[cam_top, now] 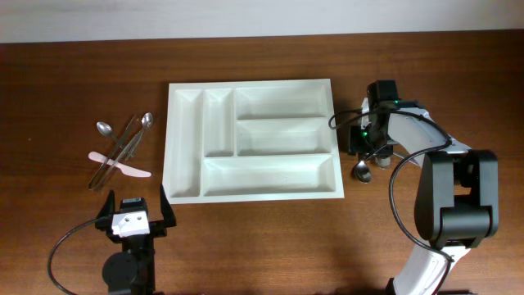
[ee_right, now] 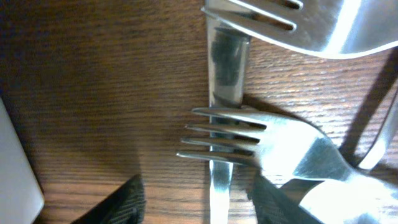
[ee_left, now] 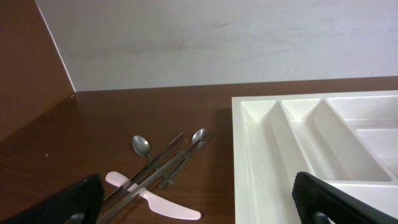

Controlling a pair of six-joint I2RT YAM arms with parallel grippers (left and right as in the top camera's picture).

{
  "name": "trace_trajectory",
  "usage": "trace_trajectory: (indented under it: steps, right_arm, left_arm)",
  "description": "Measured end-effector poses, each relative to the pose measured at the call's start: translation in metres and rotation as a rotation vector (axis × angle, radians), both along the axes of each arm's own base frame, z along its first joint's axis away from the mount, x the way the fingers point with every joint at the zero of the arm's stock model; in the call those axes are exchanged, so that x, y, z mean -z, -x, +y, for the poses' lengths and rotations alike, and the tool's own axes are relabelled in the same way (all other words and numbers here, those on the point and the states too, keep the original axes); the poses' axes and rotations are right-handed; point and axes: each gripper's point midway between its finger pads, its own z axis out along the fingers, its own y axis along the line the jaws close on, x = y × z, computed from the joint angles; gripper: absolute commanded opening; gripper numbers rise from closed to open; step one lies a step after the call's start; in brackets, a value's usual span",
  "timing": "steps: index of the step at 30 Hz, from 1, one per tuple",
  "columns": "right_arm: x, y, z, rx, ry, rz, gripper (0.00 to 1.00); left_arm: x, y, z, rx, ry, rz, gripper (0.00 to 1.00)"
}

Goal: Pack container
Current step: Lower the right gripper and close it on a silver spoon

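Overhead, left arm: parked low at 7 o'clock from the container point(cam_top: 187, 139), wrist level, claw facing 12.
Left gripper point(cam_top: 136, 209): jaws spread wide, nothing between them.
Right arm: comes up from 5 o'clock, bends in to the container's 3 o'clock wall, wrist tipped down at the table point(cam_top: 262, 238).
Right gripper point(ee_right: 198, 208): jaws parted, one finger point(ee_right: 118, 202) on each side of a steel knife point(ee_right: 222, 68), no clamp on it. Cannot tell if the other finger touches the lower fork point(ee_right: 267, 146).
Container: one, white, five compartments, mid-table.
Count, 9 o'clock pile: two spoons point(cam_top: 104, 129), one pink knife point(cam_top: 123, 166), crossed steel pieces point(cam_top: 123, 147), number unclear.
Count, 3 o'clock pile: lower fork across the steel knife, upper fork point(ee_right: 323, 25) at 1 o'clock from it, two spoons point(cam_top: 361, 170) at the overhead 4 o'clock. More metal is cut off at the frame edge.
Room: bare wood strip between the 9 o'clock pile and the container wall. The right claw sits just beside the container's 3 o'clock wall. Open wood at 6 o'clock.
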Motion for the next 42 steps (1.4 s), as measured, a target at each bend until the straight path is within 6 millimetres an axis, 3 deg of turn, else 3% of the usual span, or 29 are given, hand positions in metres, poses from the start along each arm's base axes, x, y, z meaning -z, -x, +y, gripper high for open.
trace_trajectory:
  steps: [5,8,16,35,42]
  right_arm:
    - [0.001,0.0,-0.003,0.015,0.016,0.002,0.4]
    - [0.001,0.001,-0.005,0.021,0.023,0.004,0.25]
    - [0.002,0.004,-0.006,0.03,0.03,0.017,0.07]
    - [0.0,0.004,-0.007,0.025,0.035,0.035,0.04]
    - [-0.005,-0.008,-0.009,0.0,0.048,0.048,0.04]
  left_arm:
    - [0.0,0.0,0.0,0.0,0.0,0.0,0.99]
    - [0.0,0.0,0.0,0.0,0.0,0.0,0.99]
    - [0.0,0.0,0.0,0.0,0.0,0.0,0.99]
    - [0.0,0.0,0.0,0.0,0.0,0.0,0.99]
    - [0.0,0.0,0.0,0.0,0.0,0.0,0.99]
